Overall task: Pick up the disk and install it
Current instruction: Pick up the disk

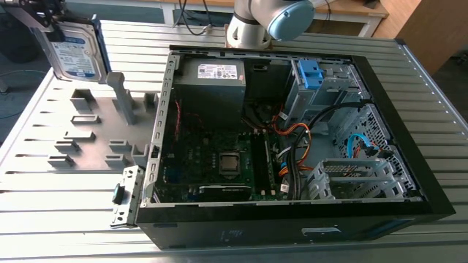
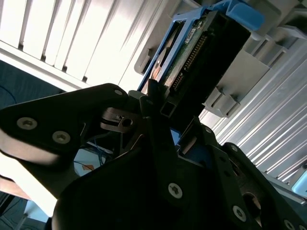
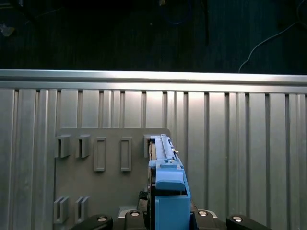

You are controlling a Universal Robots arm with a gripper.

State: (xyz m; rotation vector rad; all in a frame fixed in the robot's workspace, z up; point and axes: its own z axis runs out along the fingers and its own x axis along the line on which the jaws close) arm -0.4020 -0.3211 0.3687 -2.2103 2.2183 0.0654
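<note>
The gripper (image 1: 57, 24) is being used to pinch the disk (image 1: 76, 52) by one end. The disk is being held upright at the exterior view's upper left, its label being turned toward that camera and its edge being framed by the blue carrier (image 3: 170, 201). The step in hand is being judged as the lift away from the grey plate (image 1: 98, 129) below it. For that to be done well, the disk is best being raised straight, without tilt, so that the carrier is not being caught on the upright holders (image 1: 120, 96) near its lower edge; whether that edge is already clear of them cannot be told. The pinch is best being made square and firm. The fingers (image 2: 156, 115) are being pressed together onto the disk's two flat sides, with only its thickness left between them, and nothing else is being touched by them. Well apart, toward the exterior view's right, the open case (image 1: 292, 233) is being seen lying on the slatted table (image 1: 58, 219), with a silver cage (image 1: 325, 93), a blue latch (image 1: 310, 74) on it and loose cables (image 1: 292, 131) inside
</note>
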